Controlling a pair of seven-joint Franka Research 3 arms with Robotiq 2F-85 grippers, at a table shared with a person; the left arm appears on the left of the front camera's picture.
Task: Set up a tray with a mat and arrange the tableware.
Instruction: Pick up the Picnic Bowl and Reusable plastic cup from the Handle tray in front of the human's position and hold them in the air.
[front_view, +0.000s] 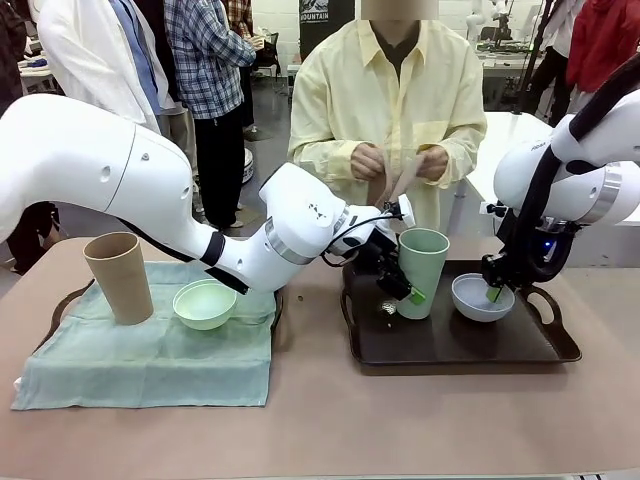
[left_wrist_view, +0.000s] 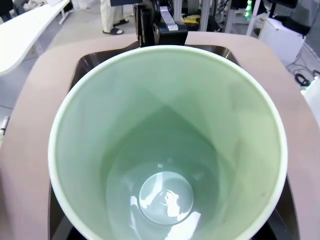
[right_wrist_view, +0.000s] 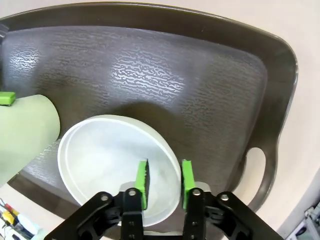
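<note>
Both are pinching: right gripper (right_wrist_view: 164, 180) with the pale blue-white round bowl (right_wrist_view: 100, 160) rim between its jaws, left gripper (front_view: 405, 292) seemingly gripping the tall sage-green tumbler (front_view: 425, 258); lifting level is safest.

My tan table (front_view: 320, 430) stands on a plain grey floor (front_view: 265, 120) under bright, even light. People (front_view: 205, 60) stand at the far left, and a dark banner (front_view: 326, 15) hangs at the far end. A long white table (front_view: 515, 128) lies far right. The left wrist view shows another white bench (left_wrist_view: 25, 35) at the left and, at the right, a white box (left_wrist_view: 282, 37) and cables (left_wrist_view: 302, 77) on the floor.
</note>
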